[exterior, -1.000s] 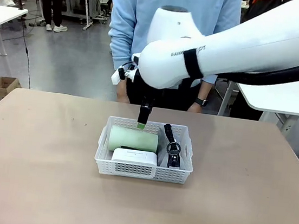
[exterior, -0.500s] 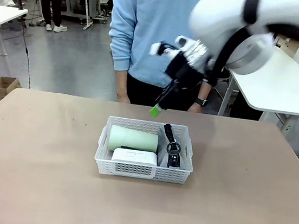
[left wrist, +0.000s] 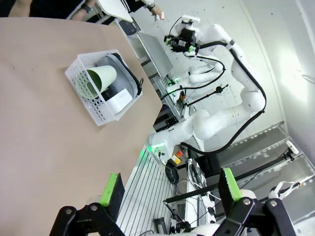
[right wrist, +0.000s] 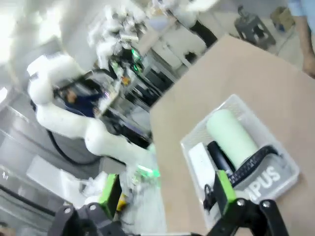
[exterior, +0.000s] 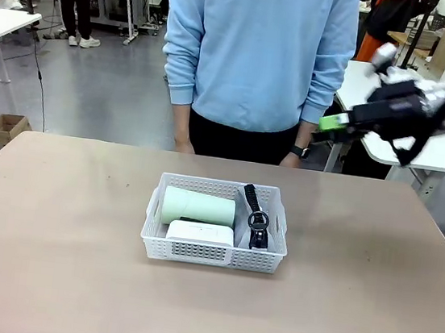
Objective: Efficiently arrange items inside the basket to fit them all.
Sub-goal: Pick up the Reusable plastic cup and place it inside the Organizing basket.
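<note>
Since a second ago the right arm has swung up and away from the basket (exterior: 215, 224); it hung right over the cup then, and its gripper (exterior: 343, 123) now sits high at the right side of the front view, well clear of the counter (exterior: 49, 259).

Right fingers (right wrist: 224, 191) spread apart, nothing between them. Left gripper (left wrist: 170, 189) likewise released, fingers wide and empty, off the counter's edge and well away from the basket.

Basket stands mid-counter, in front of the person (exterior: 256, 57) in a light blue sweatshirt. Inside it:
- pale green cup (exterior: 198, 208) lying on its side, left rear part
- small white box (exterior: 200, 233) just in front of the cup, against the near wall
- black zip (exterior: 255, 216) along the right side, running front to back
- grey pouch (right wrist: 268, 178) with that zip along its top edge, printed side showing in the right wrist view
</note>
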### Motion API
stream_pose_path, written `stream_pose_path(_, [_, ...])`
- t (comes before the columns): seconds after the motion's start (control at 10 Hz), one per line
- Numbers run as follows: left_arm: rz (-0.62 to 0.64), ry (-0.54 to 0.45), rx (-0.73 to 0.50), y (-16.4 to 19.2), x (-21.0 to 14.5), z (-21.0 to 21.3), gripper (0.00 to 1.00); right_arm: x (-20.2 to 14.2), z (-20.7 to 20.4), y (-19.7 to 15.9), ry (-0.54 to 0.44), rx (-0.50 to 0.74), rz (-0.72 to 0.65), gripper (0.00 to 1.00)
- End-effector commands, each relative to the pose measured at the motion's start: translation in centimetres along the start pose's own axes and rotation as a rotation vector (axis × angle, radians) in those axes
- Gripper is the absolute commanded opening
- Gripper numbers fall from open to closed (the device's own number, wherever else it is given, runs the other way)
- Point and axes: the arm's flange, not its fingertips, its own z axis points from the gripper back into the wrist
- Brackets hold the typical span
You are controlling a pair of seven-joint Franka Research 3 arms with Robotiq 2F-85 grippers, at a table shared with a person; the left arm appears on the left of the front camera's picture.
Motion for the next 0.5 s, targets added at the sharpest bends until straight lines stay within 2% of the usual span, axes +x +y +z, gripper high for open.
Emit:
stream_pose_path(0.0, [0.003,0.009,0.006,-0.3,-0.1,0.0,1.0,-4.6,4.0,-3.4,-0.304,0.139,-0.222,1.0])
stream_pose_path(0.3, [0.003,0.009,0.006,-0.3,-0.1,0.0,1.0,-14.9,9.2,-7.9,-0.478,0.202,-0.399,1.0])
stream_pose_path(0.4, [0.003,0.009,0.006,-0.3,-0.1,0.0,1.0,-17.5,9.6,-8.8,-0.52,0.088,-0.488,1.0])
